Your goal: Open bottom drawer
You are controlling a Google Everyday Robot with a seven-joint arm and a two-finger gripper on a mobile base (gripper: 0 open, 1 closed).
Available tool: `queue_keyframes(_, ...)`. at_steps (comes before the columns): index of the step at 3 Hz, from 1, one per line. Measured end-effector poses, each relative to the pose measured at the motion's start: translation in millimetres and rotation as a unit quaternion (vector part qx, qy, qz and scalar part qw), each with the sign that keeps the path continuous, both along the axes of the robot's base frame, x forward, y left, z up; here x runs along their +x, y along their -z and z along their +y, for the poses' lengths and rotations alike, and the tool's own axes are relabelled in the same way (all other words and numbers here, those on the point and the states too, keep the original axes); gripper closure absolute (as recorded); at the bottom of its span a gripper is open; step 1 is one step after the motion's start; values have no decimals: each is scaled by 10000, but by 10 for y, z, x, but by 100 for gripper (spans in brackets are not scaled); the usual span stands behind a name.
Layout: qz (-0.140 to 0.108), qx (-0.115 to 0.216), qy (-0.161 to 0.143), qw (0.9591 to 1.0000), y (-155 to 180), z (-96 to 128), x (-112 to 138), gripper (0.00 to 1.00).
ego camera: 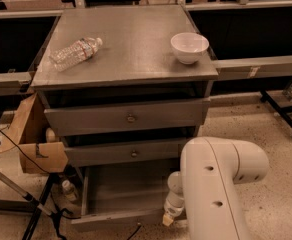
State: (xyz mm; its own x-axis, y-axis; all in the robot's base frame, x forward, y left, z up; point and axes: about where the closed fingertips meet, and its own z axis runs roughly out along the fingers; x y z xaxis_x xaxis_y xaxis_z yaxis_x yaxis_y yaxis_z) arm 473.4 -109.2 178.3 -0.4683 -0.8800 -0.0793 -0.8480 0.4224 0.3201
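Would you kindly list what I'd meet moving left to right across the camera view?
Bottle → top drawer's knob → gripper, at the open bottom drawer's front right corner → stand leg.

You could not see the right end of the bottom drawer (117, 217): the robot's arm (216, 184) stood in front of it. The gripper (169, 217) sat low at that drawer's front edge, partly covered by the arm. The drawer's front face was turned toward you. The arm itself ran off the bottom edge.
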Motion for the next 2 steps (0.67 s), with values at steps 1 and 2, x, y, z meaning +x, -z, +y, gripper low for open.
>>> queue_keyframes(1, -33, 6, 24, 10000, -29, -12, 63, 96)
queue_keyframes(2, -33, 6, 24, 10000, -30, -15, 121, 100)
